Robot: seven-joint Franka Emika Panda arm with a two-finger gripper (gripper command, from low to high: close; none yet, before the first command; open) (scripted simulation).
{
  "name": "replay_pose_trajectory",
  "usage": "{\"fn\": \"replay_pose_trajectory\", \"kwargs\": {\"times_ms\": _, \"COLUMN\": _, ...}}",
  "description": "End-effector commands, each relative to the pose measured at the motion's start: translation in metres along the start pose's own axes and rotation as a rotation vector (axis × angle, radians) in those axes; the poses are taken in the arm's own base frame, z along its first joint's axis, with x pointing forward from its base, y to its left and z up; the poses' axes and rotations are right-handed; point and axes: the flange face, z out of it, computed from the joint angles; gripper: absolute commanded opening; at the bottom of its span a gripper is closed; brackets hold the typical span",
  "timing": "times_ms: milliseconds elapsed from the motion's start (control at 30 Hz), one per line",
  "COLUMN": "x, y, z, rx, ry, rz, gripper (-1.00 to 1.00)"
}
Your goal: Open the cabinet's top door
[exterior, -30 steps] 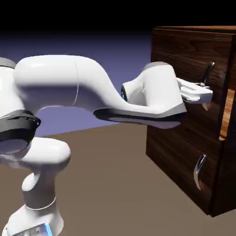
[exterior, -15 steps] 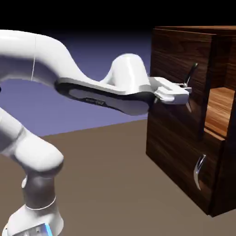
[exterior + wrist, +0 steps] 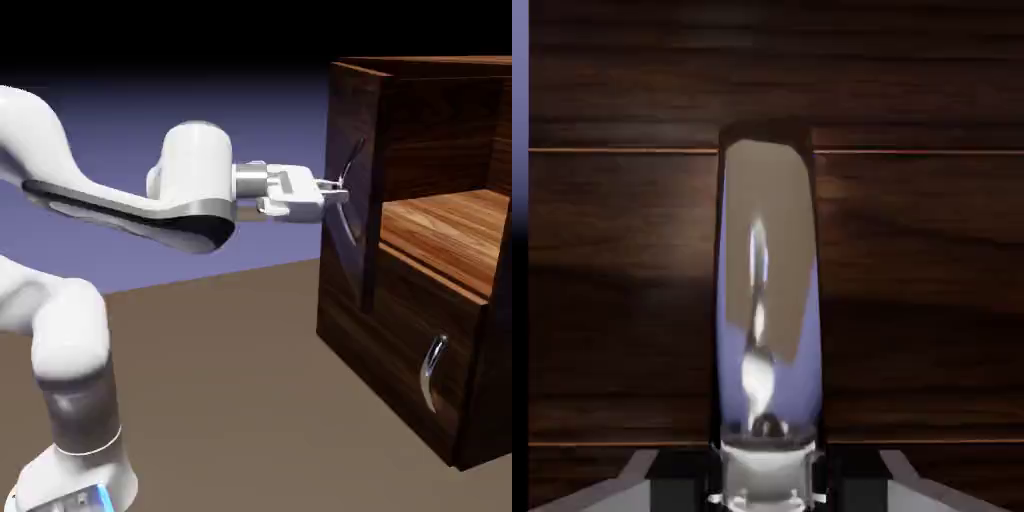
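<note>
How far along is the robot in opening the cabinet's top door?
Partway: the top door is swung partly open, baring the cabinet's light wooden shelf. In hand: the gripper is shut on the door's silver handle, which fills the hand view. Left: probably swinging the door wider, then letting go; the lower panel is closed.

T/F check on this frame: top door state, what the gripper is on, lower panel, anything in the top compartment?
1. The top door of the cabinet is swung partly open. True.
2. The gripper is shut on the top door's handle. True; the hand view shows the silver handle between the finger tips.
3. The lower panel is pulled out. False; it sits flush and closed, its short handle untouched.
4. A box stands on the wooden shelf inside the top compartment. False; what shows of the shelf is bare.
5. The arm reaches in from the picture's right. False; it comes from the left.
</note>
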Motion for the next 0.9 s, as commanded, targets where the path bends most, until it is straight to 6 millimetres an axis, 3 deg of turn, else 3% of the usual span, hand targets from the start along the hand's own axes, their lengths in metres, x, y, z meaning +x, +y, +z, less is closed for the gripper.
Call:
{"fn": "replay_pose_trajectory", "kwargs": {"times_ms": 0, "x": 0.002, "y": 0.002, "z": -0.007, "rx": 0.010, "ry": -0.009, "rz": 0.001, "gripper": -1.00}}
{"fn": "replay_pose_trajectory", "kwargs": {"times_ms": 200, "x": 0.010, "y": 0.010, "z": -0.039, "rx": 0.061, "ry": -0.059, "rz": 0.001, "gripper": -1.00}}
{"fn": "replay_pose_trajectory", "kwargs": {"times_ms": 633, "x": 0.024, "y": 0.024, "z": -0.080, "rx": 0.129, "ry": -0.127, "rz": 0.001, "gripper": -1.00}}
{"fn": "replay_pose_trajectory", "kwargs": {"times_ms": 867, "x": 0.039, "y": 0.039, "z": -0.115, "rx": 0.188, "ry": -0.187, "rz": 0.001, "gripper": -1.00}}
